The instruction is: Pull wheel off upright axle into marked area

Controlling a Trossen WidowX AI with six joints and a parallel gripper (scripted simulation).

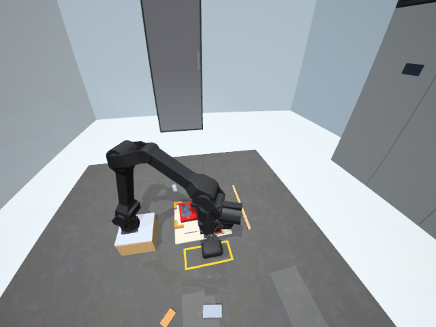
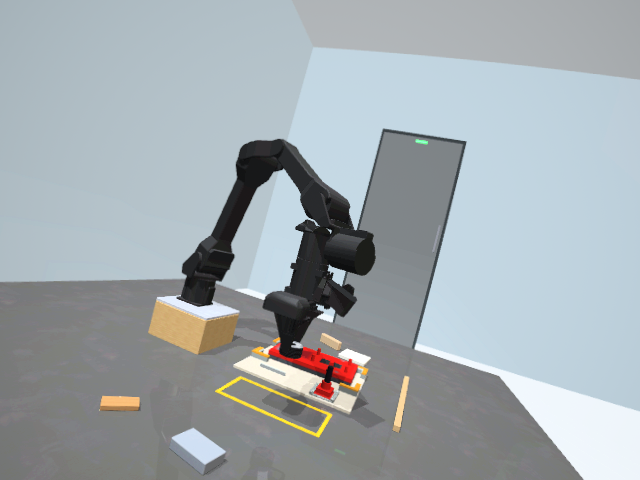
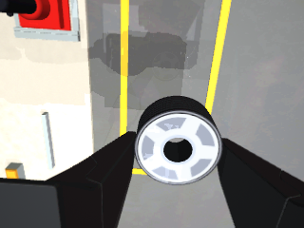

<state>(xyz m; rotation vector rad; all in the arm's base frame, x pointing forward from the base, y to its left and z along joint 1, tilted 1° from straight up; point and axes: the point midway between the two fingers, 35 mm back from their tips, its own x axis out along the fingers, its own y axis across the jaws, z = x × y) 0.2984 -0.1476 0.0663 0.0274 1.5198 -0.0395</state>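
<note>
The wheel (image 2: 291, 353) (image 3: 197, 147) has a black tyre and a pale spoked face with an open centre hole. My gripper (image 2: 291, 347) (image 3: 176, 142) is shut on it, one finger at each side, and holds it off the table. The upright black axle (image 2: 329, 373) (image 3: 9, 6) stands bare on its red base, apart from the wheel. The marked area (image 1: 184, 259) (image 2: 267, 413) (image 3: 218, 57) is a yellow outline beside the board; in the wrist view the wheel overlaps its near end. In the top view the wheel and fingertips are hidden.
The cream board (image 1: 181, 236) (image 2: 248, 365) carries the axle base and a red part (image 1: 182, 216) (image 2: 310, 356) between orange corners. A thin wood strip (image 1: 236, 195) (image 2: 401, 404) lies to the right of it. A pale block (image 1: 212, 310) (image 2: 197, 449) and an orange block (image 1: 167, 317) (image 2: 119, 403) lie in front.
</note>
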